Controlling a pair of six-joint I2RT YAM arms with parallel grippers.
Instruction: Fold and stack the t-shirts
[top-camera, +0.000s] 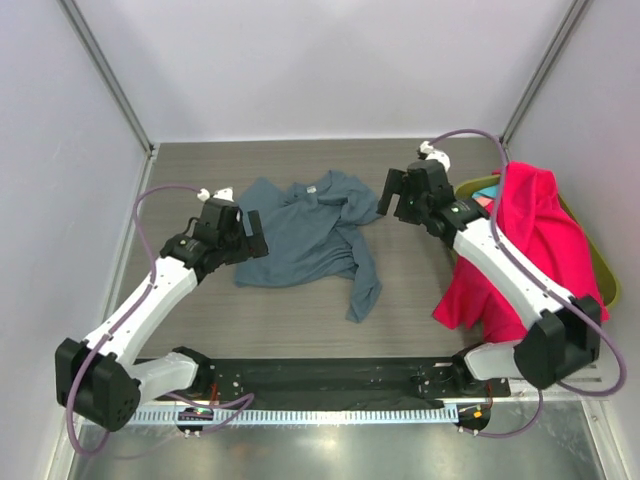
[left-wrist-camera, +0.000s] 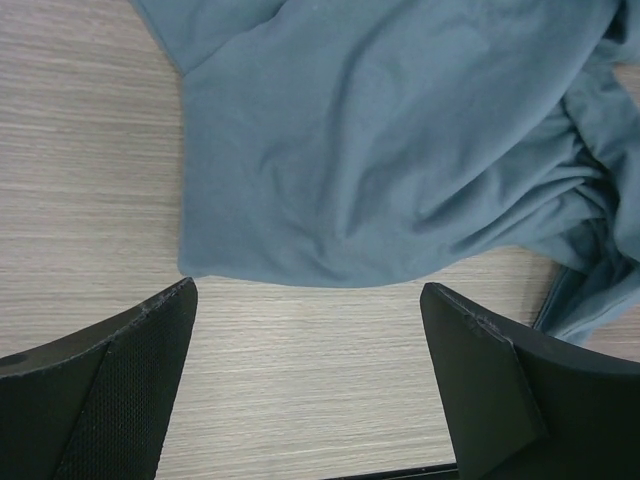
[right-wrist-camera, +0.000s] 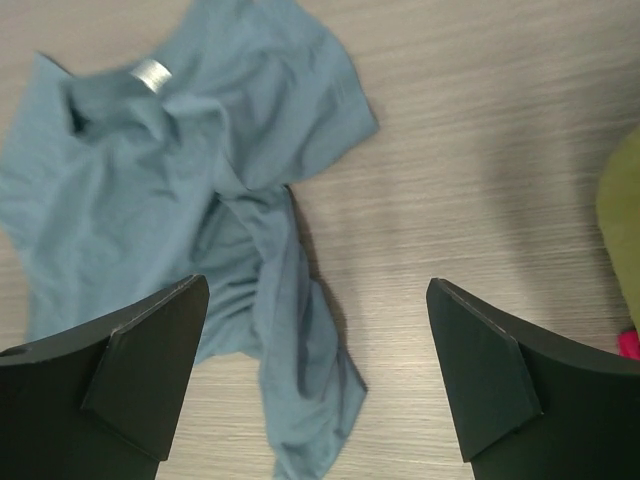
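Note:
A slate grey-blue t-shirt (top-camera: 310, 235) lies crumpled on the wooden table, its white neck label (top-camera: 312, 187) at the far side and a twisted strip trailing toward the near right. It also fills the left wrist view (left-wrist-camera: 380, 150) and shows in the right wrist view (right-wrist-camera: 170, 190). My left gripper (top-camera: 248, 235) is open and empty, hovering at the shirt's left edge. My right gripper (top-camera: 400, 195) is open and empty, hovering just right of the shirt. A bright pink-red t-shirt (top-camera: 520, 240) hangs over the bin's near rim onto the table. A bit of teal cloth (top-camera: 487, 194) shows in the bin.
An olive-green bin (top-camera: 590, 250) stands at the right edge of the table, mostly covered by the pink-red shirt. White walls enclose the table on three sides. A black rail runs along the near edge by the arm bases.

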